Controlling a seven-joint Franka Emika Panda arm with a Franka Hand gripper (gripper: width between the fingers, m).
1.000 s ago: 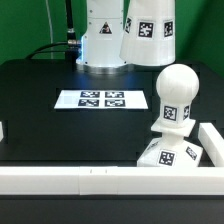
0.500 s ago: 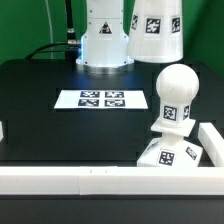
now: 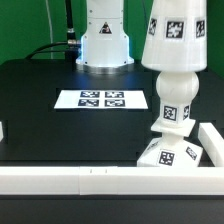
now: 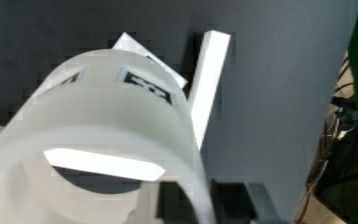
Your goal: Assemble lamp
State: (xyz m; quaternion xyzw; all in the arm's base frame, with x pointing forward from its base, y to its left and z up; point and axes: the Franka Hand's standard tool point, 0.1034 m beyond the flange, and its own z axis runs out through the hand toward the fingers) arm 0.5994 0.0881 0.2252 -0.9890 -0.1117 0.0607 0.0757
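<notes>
Exterior view: the shade [image 3: 176, 38] hangs at the upper part of the exterior view's right, its wide mouth turned downward above the round head of the bulb [image 3: 175, 103], whose tagged stem shows directly beneath the head. The bulb stands upright on the base [image 3: 170, 153], which sits in the near corner of the white wall [image 3: 70, 181] bordering the black table [image 3: 40, 110]. The top of the shade runs out of the picture, so the gripper and its fingers are not visible here, and this view does not show how the shade is held. The marker board [image 3: 100, 99] lies flat on the table, well apart from the lamp parts, toward the exterior view's left, in front of the robot's white pedestal [image 3: 104, 42]. Wrist view: the shade [image 4: 114, 130] fills most of the picture, seen along its tapered body with two tags on its side. A dark finger [image 4: 247, 200] shows at the edge of the picture, close beside the shade's near end; contact looks likely but cannot be confirmed. The jaws stand only slightly apart. Beyond the shade, past the fingers, a strip of the white wall [image 4: 208, 85] crosses the dark table surface [image 4: 274, 70].
</notes>
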